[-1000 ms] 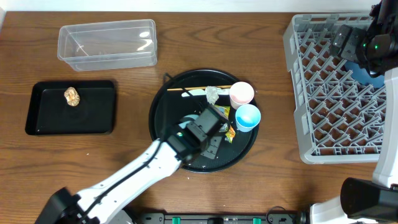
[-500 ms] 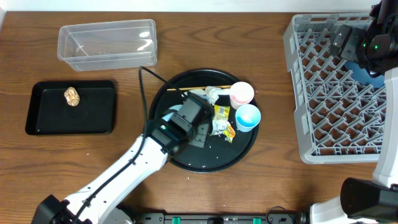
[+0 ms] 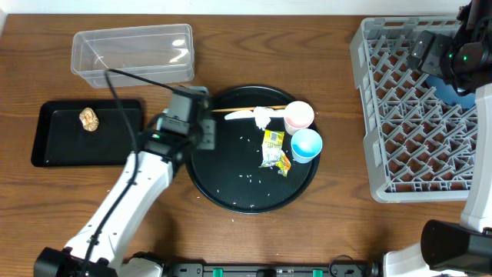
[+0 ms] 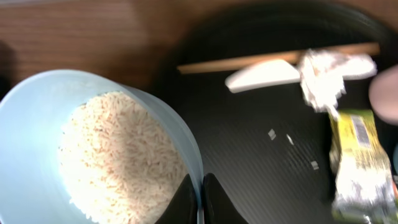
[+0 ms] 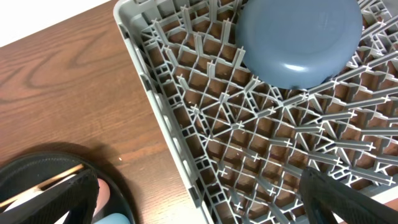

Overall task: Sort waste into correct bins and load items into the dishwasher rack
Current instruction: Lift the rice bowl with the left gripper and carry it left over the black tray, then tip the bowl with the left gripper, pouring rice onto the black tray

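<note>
Cups two, bowls two

Looks like a robot lab bench staged as kitchen cleanup. Bare wooden table against a white wall, with the left arm and right arm working over it and a loose cable. Kitchen props sit straight on the tabletop: dishwasher rack, clear tub, black tray. The left arm carries a bowl of rice.

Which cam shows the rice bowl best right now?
Left wrist: the rice bowl fills the frame's left, rice visible inside, fingers pinching its rim. Overhead hides it beneath the left arm. Right wrist doesn't show it.
</note>
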